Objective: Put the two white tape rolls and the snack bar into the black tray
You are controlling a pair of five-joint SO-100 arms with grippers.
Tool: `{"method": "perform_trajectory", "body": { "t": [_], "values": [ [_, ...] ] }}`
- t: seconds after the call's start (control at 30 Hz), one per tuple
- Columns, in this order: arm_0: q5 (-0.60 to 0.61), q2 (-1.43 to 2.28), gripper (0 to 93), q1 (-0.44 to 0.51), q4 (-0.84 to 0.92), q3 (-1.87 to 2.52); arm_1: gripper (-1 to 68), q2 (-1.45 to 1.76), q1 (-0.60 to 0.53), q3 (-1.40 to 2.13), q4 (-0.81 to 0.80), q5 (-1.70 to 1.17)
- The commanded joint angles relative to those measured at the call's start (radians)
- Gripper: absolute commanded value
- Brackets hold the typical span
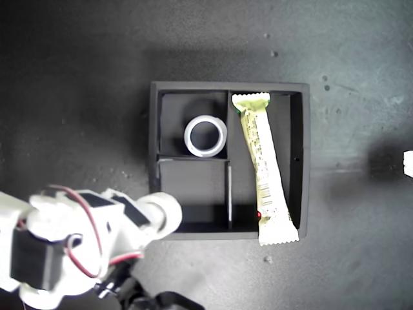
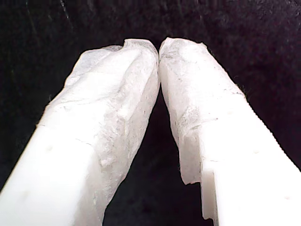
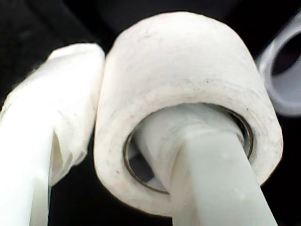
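Observation:
The black tray (image 1: 304, 161) lies in the middle of the exterior view. One white tape roll (image 1: 189, 137) sits flat in its small far-left compartment; the second wrist view catches it too (image 3: 265, 59). The snack bar (image 1: 263, 168) lies in the long compartment at the exterior view's right, its near end resting over the tray wall. My second gripper (image 1: 158, 218) (image 3: 117, 122) is shut on the other white tape roll (image 1: 169, 208) (image 3: 188, 61), one finger through its centre, at the tray's near-left corner. My first gripper (image 2: 159, 49) is shut on nothing, above dark surface.
The tray rests on a dark speckled tabletop (image 1: 77, 77). The second arm's white body with red wires (image 1: 58, 245) fills the exterior view's lower left. A small white piece (image 1: 408, 163) shows at that view's right edge. The tray's near-left compartment (image 1: 193, 187) holds nothing.

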Motion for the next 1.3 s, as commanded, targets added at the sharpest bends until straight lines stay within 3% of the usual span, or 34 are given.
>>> {"method": "perform_trajectory", "body": {
  "t": [0.0,0.1,0.2,0.27,0.87,1.07,1.27],
  "values": [
    [0.028,-0.149,3.1,-0.003,0.067,-0.256,-0.2,0.037,-0.012,0.035,-0.049,0.012],
    [0.029,-0.351,3.6,-0.005,0.207,-0.534,-0.2,0.037,-0.012,0.069,-0.074,0.012],
    [0.015,-0.712,3.9,-0.003,0.462,-1.137,-0.2,0.037,-0.012,0.089,-0.098,0.012],
    [0.031,-0.792,4.0,-0.005,0.462,-1.236,-0.2,0.037,-0.012,0.107,-0.121,0.009],
    [-0.034,-0.517,19.3,-0.026,0.463,-0.727,-0.2,0.037,-0.021,0.124,-0.138,-0.012],
    [0.035,-0.141,19.7,-0.061,0.463,-0.469,-0.2,0.037,-0.02,0.106,-0.138,-0.018],
    [-0.009,0.276,17.6,-0.069,0.46,-0.109,-0.2,0.037,0.0,0.129,-0.144,0.012]
  ]
}}
